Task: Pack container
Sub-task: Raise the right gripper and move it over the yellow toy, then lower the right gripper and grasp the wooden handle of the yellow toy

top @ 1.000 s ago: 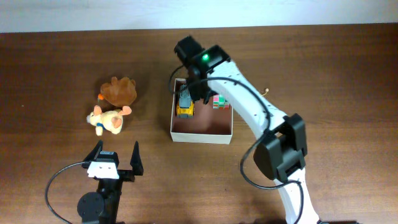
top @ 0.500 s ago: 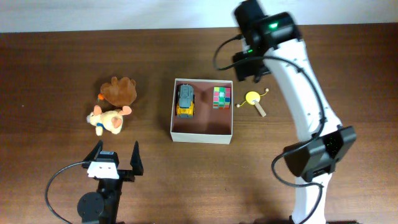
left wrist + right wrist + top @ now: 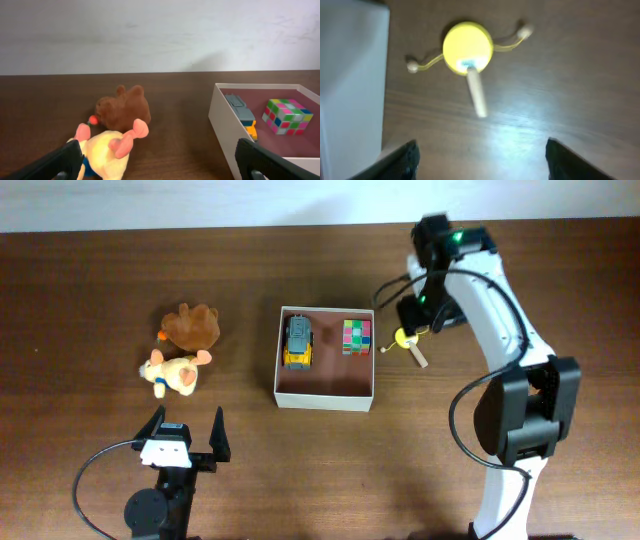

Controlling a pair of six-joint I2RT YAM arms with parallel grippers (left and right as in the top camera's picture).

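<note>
The container [image 3: 325, 383], a white-walled box with a pinkish-brown inside, sits mid-table. It holds a yellow-grey toy car [image 3: 298, 342] and a colour cube [image 3: 357, 336]. Just right of it lies a yellow rattle drum [image 3: 405, 337] with a wooden handle. My right gripper [image 3: 420, 320] hovers over the drum, open and empty. In the right wrist view the drum [image 3: 468, 47] lies ahead of the right gripper [image 3: 480, 160], with the container wall [image 3: 352, 85] at left. My left gripper [image 3: 187, 435] rests open near the front edge. The left wrist view has the left gripper [image 3: 160, 162] facing the plush toys.
A brown plush [image 3: 192, 325] and a cream plush with pink ears [image 3: 175, 372] lie left of the container. In the left wrist view the cream plush [image 3: 107, 150] sits close before the left finger [image 3: 55, 162], with the brown plush [image 3: 122, 107] behind it.
The right arm has swung from above the toy car in the container out to the right and over the yellow drum, its jaws wider. The left arm has not moved.
</note>
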